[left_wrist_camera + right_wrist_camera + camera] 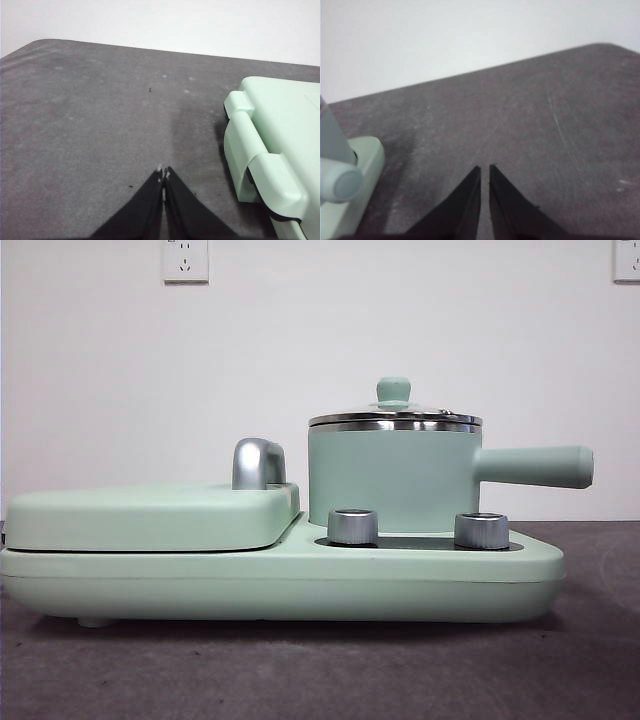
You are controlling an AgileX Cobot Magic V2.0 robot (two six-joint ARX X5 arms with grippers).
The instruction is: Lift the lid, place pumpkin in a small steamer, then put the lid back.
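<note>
grey table (300, 670), lidded small steamer (390, 480), pumpkin perhaps hidden inside

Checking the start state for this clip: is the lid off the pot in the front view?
No, the glass lid sits on the rim of the green pot, its knob pointing up.

The front view sits low, about level with the grey table (320, 670), facing a white wall and close to the mint-green cooker base (300, 585) and the small steamer (395, 475). The 2 wrist views look down and forward over the table from opposite ends. The left shares the griddle cover (285, 135) with the front view, the right the steamer's side handle (337, 182).
</note>
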